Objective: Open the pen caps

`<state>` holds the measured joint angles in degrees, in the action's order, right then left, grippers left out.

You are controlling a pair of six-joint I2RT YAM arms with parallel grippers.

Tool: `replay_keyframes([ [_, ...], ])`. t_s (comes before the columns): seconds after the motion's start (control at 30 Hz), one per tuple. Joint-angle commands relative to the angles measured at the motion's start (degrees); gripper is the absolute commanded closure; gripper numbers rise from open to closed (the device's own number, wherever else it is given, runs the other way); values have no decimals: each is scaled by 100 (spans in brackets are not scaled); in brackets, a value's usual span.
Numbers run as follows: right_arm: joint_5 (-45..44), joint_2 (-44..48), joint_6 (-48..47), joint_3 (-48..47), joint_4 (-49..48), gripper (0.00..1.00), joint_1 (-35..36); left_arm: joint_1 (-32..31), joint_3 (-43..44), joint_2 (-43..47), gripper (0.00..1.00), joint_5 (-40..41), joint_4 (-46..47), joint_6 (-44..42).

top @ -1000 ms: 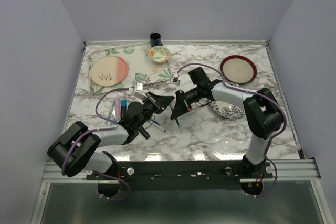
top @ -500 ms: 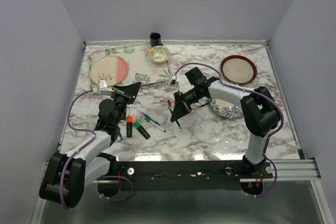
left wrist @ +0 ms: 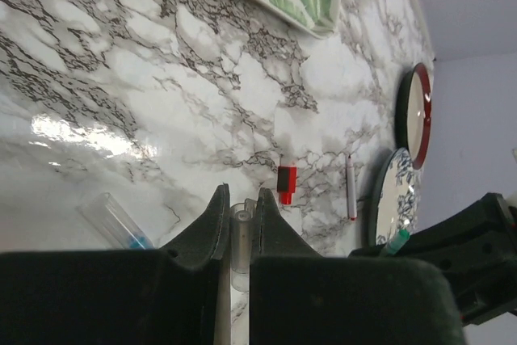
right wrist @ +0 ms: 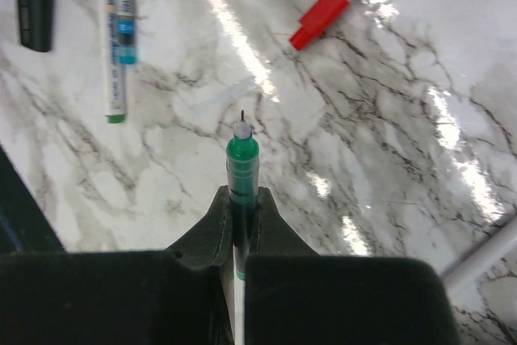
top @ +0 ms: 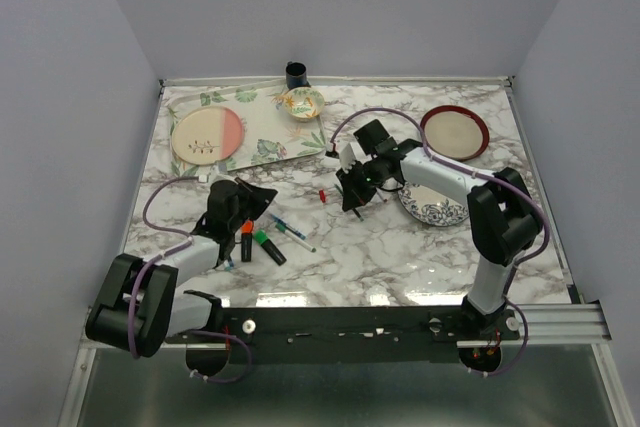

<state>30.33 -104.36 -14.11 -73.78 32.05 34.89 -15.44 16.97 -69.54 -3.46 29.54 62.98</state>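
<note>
L gripper [left wrist: 240, 199] is sitting low over the near-left of the marble table [top: 400, 257], fingers pinched tight on a clear cap [left wrist: 240, 240] that's poking out btwn them. R gripper [right wrist: 241, 199] is hovering mid-table, clamping a green pen [right wrist: 242, 159], its bare tip sticking out past the fingers twd the marble. A red cap [right wrist: 321, 15] is lying loose on the table just left of the R gripper, touching nothing. Near-left, two black highlighters [top: 275, 253] are lying side by side w/ the orange cap [top: 246, 228] & green cap [top: 259, 237] both on. Just right of them a couple of thin pens [top: 290, 231] are lying close together. A second clear cap [left wrist: 113, 220], sth blue inside, is lying on the marble right by the L fingers.
</note>
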Motion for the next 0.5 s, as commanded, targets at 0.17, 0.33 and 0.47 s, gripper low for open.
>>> replay_keyframes([
  [0.17,-1599,-445,-250,-321,231,96,0,-661,579,-640,100,179,-580,-603],
  [0.33,-1820,-533,-285,-356,266,92,-53,-934,755,-973,100,302,-748,-664],
  [0.47,-1855,-542,-294,-374,284,91,-114,-1118,878,-1193,100,513,-844,-717],
])
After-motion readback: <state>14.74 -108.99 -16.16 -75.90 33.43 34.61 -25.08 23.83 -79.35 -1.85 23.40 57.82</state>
